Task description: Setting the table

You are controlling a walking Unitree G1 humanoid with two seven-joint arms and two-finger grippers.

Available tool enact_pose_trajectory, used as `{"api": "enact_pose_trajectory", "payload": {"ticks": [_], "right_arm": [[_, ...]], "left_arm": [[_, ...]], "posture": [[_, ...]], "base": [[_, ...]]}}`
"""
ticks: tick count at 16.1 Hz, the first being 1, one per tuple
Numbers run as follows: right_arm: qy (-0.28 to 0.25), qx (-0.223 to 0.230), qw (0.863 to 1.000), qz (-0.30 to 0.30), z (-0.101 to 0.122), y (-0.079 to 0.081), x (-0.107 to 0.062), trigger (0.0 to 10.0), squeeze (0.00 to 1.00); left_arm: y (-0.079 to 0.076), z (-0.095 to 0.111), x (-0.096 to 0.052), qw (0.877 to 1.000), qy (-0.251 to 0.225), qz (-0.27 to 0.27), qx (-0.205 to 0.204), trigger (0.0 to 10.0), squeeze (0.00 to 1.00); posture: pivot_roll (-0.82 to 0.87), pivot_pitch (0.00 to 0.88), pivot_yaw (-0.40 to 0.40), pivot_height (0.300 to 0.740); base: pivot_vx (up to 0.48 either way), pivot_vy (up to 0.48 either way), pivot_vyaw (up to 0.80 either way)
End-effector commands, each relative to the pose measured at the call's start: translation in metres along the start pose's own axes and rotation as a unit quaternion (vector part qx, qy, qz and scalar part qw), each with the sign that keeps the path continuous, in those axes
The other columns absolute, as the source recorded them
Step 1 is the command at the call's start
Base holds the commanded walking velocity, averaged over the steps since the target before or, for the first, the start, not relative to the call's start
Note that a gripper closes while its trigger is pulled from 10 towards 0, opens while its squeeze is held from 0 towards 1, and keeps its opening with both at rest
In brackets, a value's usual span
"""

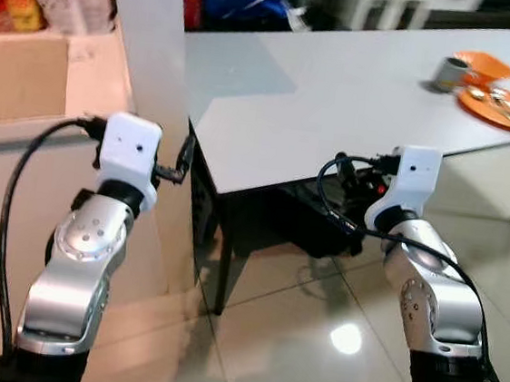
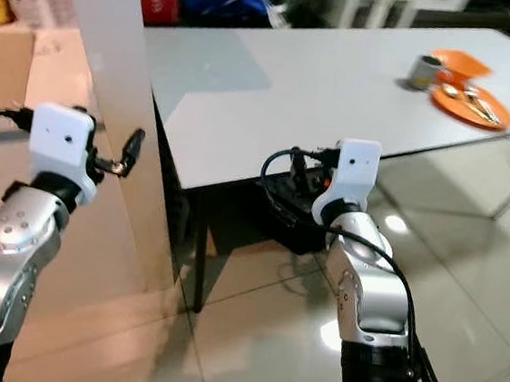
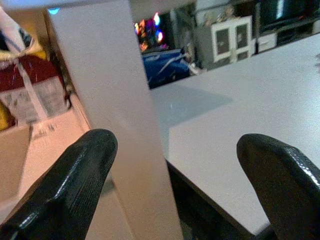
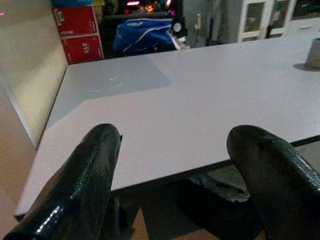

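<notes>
Arms come first, both raised ahead of the robot over the glossy tiled floor. The left gripper has its fingers spread apart, facing a white upright panel at the table's near corner. The right gripper is also open, empty, short of the table's near edge. The white table stretches away. At its far right corner lies an orange plate carrying what look like spoons, with a grey cup just beside it and a second orange piece behind.
</notes>
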State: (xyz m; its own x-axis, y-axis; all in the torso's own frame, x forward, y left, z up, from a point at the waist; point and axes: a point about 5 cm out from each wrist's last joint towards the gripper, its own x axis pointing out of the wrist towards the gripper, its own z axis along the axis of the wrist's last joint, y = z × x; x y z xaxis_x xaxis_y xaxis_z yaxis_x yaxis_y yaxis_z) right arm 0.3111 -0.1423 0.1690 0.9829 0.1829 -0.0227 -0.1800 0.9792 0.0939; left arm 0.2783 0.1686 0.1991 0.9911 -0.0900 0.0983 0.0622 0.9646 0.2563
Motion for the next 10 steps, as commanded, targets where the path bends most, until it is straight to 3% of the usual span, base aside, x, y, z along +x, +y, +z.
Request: {"api": "enact_pose_trajectory", "payload": {"ticks": [1, 6, 10], "right_arm": [[-0.009, 0.000, 1.000, 0.011, 0.004, 0.007, 0.002, 10.0, 0.00], [-0.029, -0.015, 0.999, 0.044, 0.011, 0.016, 0.002, 10.0, 0.00], [-0.072, -0.032, 0.994, 0.076, 0.029, 0.028, 0.003, 10.0, 0.00]], "left_arm": [[0.007, 0.000, -0.001, 1.000, 0.000, 0.012, 0.008, 10.0, 0.00], [0.008, 0.003, -0.001, 1.000, -0.003, 0.014, 0.010, 10.0, 0.00], [0.012, 0.011, 0.001, 0.999, -0.019, 0.021, 0.014, 10.0, 0.00]], "posture": [[0.01, 0.000, -0.039, 0.740], [0.01, 0.000, -0.041, 0.740], [0.02, 0.000, -0.048, 0.740]], "base": [[0.000, 0.480, -0.67], [0.000, 0.480, 0.00], [0.000, 0.480, 0.70]]}}
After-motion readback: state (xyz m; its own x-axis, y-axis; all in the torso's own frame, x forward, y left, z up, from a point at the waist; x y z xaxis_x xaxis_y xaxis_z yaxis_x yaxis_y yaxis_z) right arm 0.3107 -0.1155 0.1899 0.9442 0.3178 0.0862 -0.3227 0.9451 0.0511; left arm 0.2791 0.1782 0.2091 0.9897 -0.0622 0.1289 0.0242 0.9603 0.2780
